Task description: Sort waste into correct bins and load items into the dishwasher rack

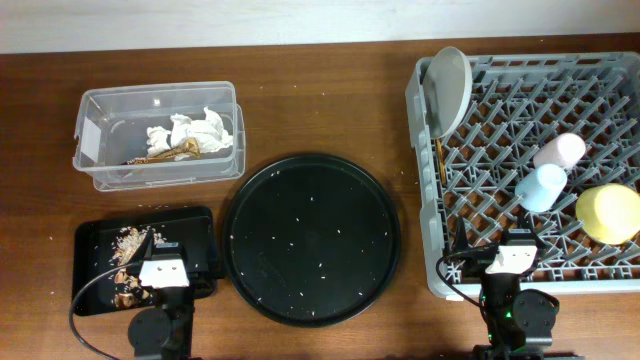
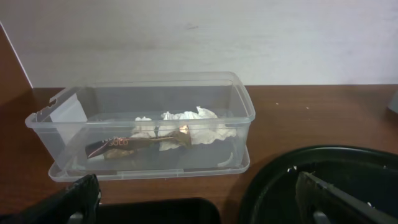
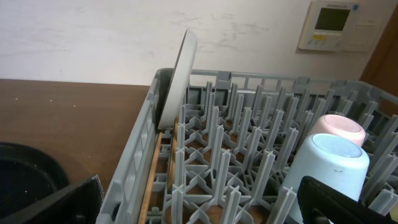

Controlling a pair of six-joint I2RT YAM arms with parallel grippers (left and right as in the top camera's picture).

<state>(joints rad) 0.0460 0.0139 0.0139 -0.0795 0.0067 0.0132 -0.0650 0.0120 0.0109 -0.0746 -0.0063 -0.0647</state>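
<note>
On wooden counter [image 1: 320, 100], overhead view: task looks near-complete, in our judgement. Obs.: left pincer [image 2: 198, 190] and right pincer [image 3: 199, 193] both w/ fingers wide apart, nothing between them. Left hangs over flat black rectangular tray [image 1: 195, 225], right over near edge of large square grey plastic dishwasher rack [image 1: 600, 62].

Waste: crumpled white paper napkins [image 1: 200, 130] + gold-brown wrapper [image 1: 165, 155] lie inside clear plastic rectangular tub [image 1: 160, 178]. Brownish food scraps [image 1: 127, 240] sit on the flat tray. Items all in rack.

Step in hand, we judge: final check. Only strays are white rice grains [image 1: 303, 222] scattered on large round black tray [image 1: 312, 160], plus crumbs on counter nr the bins. Next move, if any, calls for tipping the round tray toward the flat tray; grains prob. too small to pinch singly.

Counts:
- pale grey round plate [image 1: 450, 88]: 1, upright, rack's far-left corner
- small pink cup [image 1: 560, 150]: 1; small light-blue cup [image 1: 542, 187]: 1, just beside it
- yellow bowl [image 1: 610, 212]: 1
- thin brown chopsticks [image 1: 441, 160]: along rack's left wall; no. not resolvable
- wrapper: 1; napkins: one clump, can't separate
- bins: 2; rack: 1
</note>
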